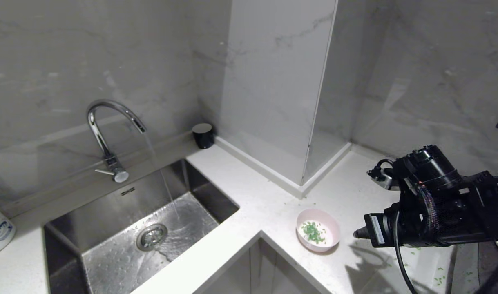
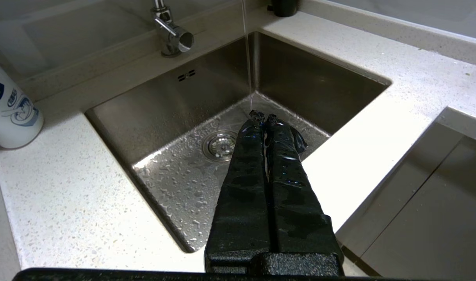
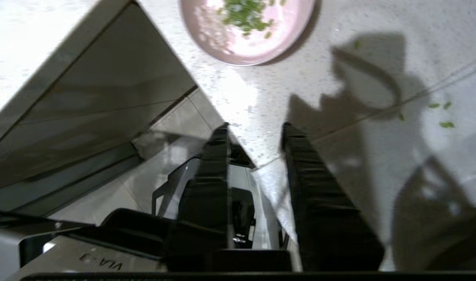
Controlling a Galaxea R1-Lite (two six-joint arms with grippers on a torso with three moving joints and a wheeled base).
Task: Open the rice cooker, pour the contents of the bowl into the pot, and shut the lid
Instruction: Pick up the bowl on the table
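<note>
Two claws | right claw [image 3: 255, 134] spread near bowl [image 1: 318, 230] | left claw [image 2: 263, 116] pressed together over sink [image 2: 152, 113]

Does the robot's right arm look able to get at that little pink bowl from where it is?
Probably yes. The right gripper is open and hangs over the counter edge close to the bowl, with only bare countertop between them. Nothing stands in the way.
</note>
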